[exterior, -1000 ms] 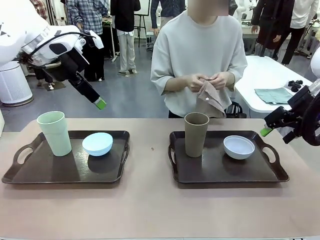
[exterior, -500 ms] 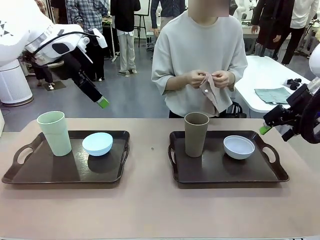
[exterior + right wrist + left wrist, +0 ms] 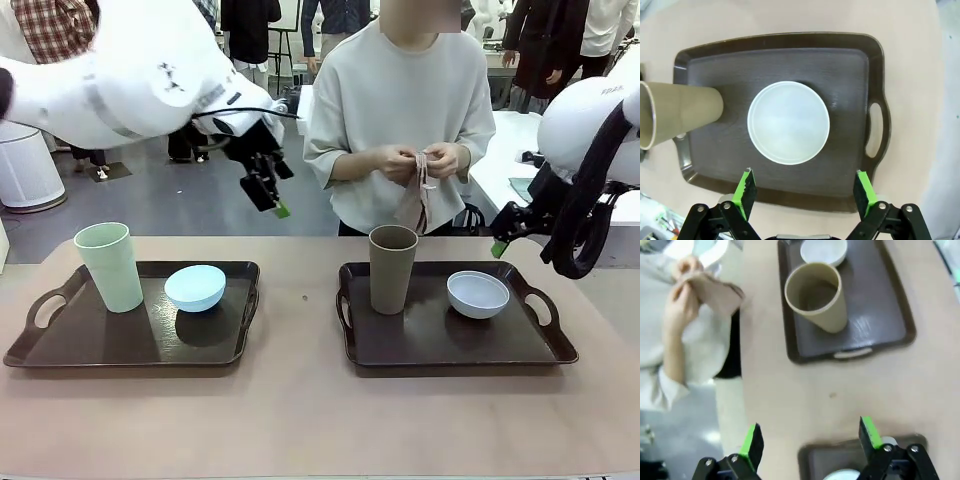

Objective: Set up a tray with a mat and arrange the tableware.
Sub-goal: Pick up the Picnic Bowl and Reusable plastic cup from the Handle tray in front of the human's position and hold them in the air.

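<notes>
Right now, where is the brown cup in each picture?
Front view: brown tumbler, centre, left side of the right-hand tray.
Left wrist view: top centre.
Right wrist view: left edge, seen sideways.
Shared landmark: the pale bowl beside it on the same tray.

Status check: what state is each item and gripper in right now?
Mint green tall tumbler: upright on the dark left tray.
Light blue round bowl: upright, same tray.
Brown tall tumbler: upright, empty, on the dark right tray.
Pale bluish-white round bowl: upright, empty, same tray.
Brownish cloth mat: held in the person's hands.
Left gripper: open, holding nothing.
Right gripper: open, above the pale bowl.
</notes>
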Robot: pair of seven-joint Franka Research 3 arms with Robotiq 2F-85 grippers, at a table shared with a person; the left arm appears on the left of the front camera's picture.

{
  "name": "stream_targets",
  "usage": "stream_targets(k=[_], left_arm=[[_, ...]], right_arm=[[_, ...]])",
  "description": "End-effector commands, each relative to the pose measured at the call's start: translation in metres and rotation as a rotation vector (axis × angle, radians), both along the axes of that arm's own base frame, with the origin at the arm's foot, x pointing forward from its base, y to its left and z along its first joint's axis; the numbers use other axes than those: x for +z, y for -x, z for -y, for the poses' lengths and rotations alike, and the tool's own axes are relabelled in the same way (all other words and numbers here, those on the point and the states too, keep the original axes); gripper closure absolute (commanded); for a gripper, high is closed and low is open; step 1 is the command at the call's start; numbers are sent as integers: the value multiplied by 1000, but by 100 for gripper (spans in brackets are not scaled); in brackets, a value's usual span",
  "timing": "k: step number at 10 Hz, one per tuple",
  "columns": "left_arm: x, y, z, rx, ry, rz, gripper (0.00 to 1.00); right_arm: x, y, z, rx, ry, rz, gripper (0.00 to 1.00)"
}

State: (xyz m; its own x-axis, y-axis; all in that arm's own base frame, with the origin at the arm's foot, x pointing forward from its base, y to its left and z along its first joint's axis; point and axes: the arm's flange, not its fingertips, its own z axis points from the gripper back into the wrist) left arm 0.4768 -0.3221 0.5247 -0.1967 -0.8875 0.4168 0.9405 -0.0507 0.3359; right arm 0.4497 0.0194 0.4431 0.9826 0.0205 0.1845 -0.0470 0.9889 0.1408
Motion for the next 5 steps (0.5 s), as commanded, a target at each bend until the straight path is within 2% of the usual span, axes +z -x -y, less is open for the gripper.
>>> stream_targets(k=[1,5], left_arm=[[-17,-11,14,-38,188,-26,0],[-72,-13,40,-35,321,-253,0]], right_arm=[[-6,-7,-8,-21,32,-24,0],[-18,-17,-17,-5,33,-45,0]])
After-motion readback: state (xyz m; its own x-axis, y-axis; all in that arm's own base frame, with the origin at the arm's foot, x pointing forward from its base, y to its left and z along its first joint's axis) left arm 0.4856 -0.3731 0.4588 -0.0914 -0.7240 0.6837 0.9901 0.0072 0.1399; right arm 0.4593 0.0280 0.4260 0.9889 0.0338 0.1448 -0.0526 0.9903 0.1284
